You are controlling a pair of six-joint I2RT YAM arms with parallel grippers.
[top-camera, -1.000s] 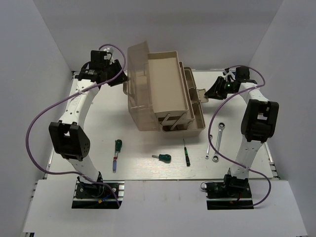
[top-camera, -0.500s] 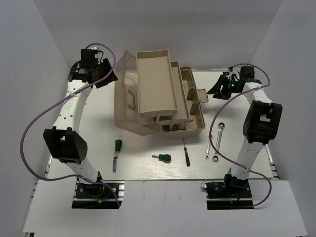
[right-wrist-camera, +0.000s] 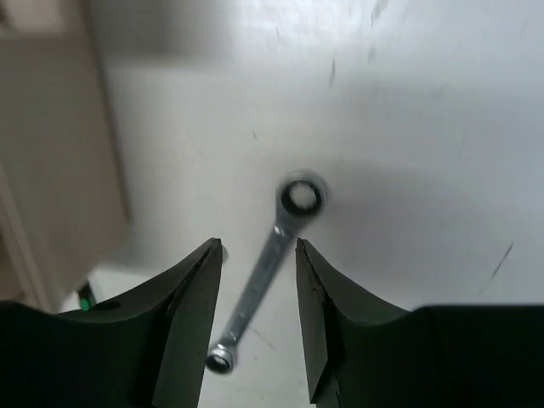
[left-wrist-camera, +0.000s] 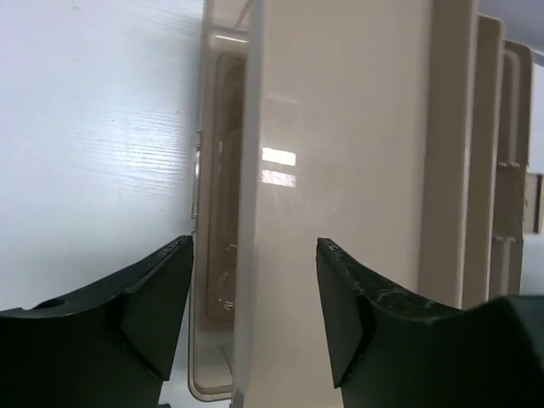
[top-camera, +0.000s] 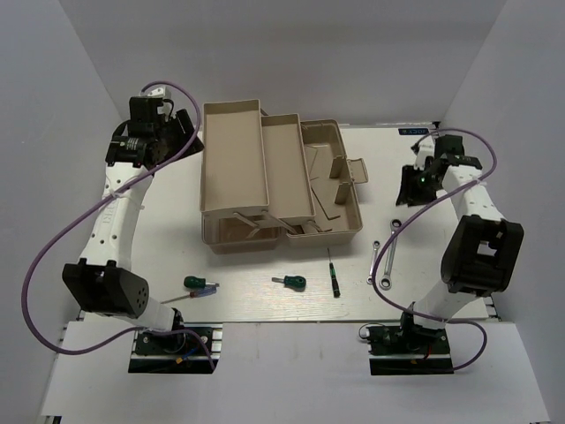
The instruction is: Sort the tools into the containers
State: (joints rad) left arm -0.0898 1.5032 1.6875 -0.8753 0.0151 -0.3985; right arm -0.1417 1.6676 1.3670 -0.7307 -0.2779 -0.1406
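Toolbox (top-camera: pixel 340 231) open, nothing held.
We see left fingers (left-wrist-camera: pixel 153 306) spread beside a tray (left-wrist-camera: pixel 340 170), right fingers (right-wrist-camera: pixel 191 323) spread over a wrench (right-wrist-camera: pixel 263 272); label (top-camera: pixel 415 130) unreadable.

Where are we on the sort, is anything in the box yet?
Done: the toolbox stands open, trays spread; no tool shows inside. In hand: nothing gripped. The right gripper hangs open over a wrench; the left gripper is open at the toolbox. Left: all six tools lie on the table, including the other wrench, green-and-red screwdriver, stubby screwdriver and thin screwdriver.
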